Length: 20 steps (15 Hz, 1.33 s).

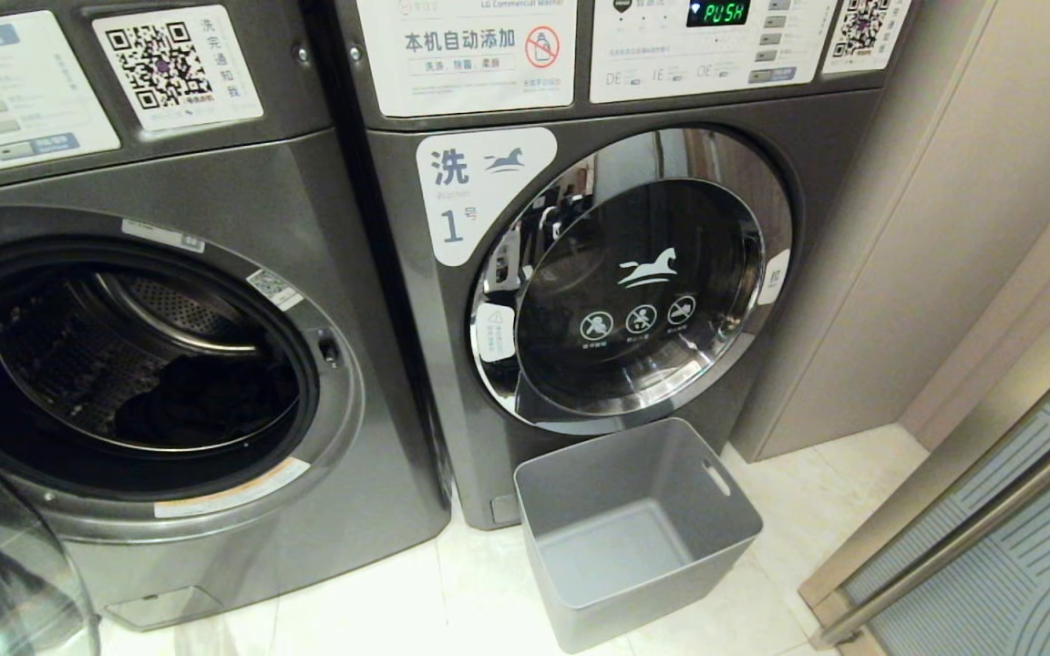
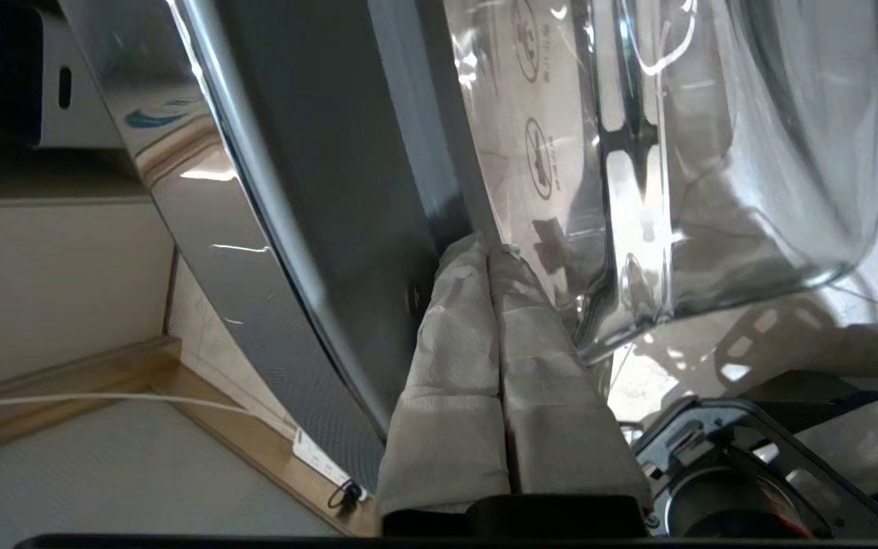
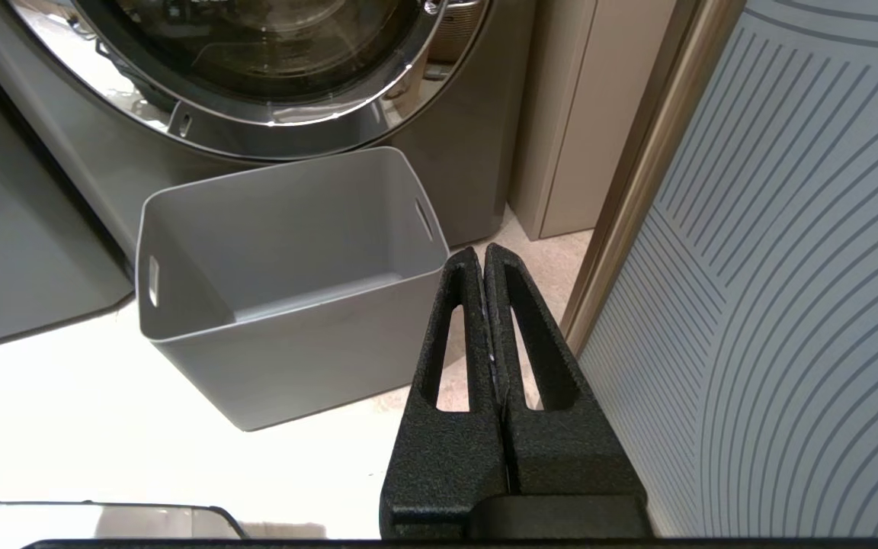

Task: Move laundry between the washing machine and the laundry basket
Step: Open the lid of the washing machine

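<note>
The left washing machine (image 1: 242, 191) stands with its door swung open, and dark laundry (image 1: 206, 401) lies low in its steel drum. An empty grey laundry basket (image 1: 643, 474) sits on the floor before the right machine. Neither gripper shows in the head view. In the left wrist view my left gripper (image 2: 488, 252), its fingers wrapped in pale cloth, is shut and empty, with its tips close to the inner side of the open door, beside the door's glass bowl (image 2: 751, 152). My right gripper (image 3: 482, 255) is shut and empty, hanging above the floor next to the basket (image 3: 294, 366).
The right washing machine (image 1: 835, 164) has its chrome-ringed door (image 1: 634, 282) closed, just behind the basket. The open door's glass (image 1: 5, 565) juts out at the lower left. A beige cabinet (image 1: 944, 228) and a patterned glass panel with a metal frame (image 1: 990, 528) close off the right side.
</note>
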Available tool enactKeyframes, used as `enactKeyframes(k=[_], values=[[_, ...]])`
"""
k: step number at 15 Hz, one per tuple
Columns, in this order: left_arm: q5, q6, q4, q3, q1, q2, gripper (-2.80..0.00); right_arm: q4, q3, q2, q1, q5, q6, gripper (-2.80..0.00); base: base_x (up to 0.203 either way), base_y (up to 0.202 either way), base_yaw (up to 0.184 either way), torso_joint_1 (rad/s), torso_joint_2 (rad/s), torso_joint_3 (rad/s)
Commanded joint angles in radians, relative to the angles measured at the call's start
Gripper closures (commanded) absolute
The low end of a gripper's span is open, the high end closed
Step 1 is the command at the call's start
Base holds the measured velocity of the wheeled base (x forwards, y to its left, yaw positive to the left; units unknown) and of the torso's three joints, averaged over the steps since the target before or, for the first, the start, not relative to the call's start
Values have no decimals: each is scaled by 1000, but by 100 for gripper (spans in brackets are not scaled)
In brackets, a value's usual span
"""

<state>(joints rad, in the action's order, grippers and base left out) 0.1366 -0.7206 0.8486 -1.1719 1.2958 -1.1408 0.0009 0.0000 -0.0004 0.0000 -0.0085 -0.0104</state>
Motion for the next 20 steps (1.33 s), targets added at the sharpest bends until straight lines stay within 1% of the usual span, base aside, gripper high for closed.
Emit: enactKeyframes(k=[1,4,7,9,10,12,14,15,18,19,20], values=[[1,-3,-12,-21,38,-87,0,0,0,0,0,0,-1,0,0,0,0,0,0,0],[11,-1,-70,-76,90,-200,0,-1,0,0,0,-1,0,0,0,0,0,0,0,0],[19,10,-99,-156,134,-316,0,-1,0,0,0,1,-1,0,0,0,0,0,0,0],[60,42,-161,-172,144,-358,0,-1,0,0,0,-1,-2,0,0,0,0,0,0,0],[73,67,-179,-173,144,-365,0,-1,0,0,0,-1,0,0,0,0,0,0,0,0],[75,74,-207,-182,145,-383,0,-1,0,0,0,-1,0,0,0,0,0,0,0,0],[78,104,-227,-211,144,-391,0,1,0,0,0,0,0,0,0,0,0,0,0,0],[90,112,-228,-234,143,-387,0,-1,0,0,0,0,-1,0,0,0,0,0,0,0],[165,114,-218,-238,137,-321,0,0,0,0,0,0,-1,0,0,0,0,0,0,0],[193,122,-213,-224,115,-281,0,0,0,0,0,0,0,0,0,0,0,0,0,0],[219,154,-211,-199,60,-236,0,-1,0,0,0,-1,0,0,0,0,0,0,0,0]])
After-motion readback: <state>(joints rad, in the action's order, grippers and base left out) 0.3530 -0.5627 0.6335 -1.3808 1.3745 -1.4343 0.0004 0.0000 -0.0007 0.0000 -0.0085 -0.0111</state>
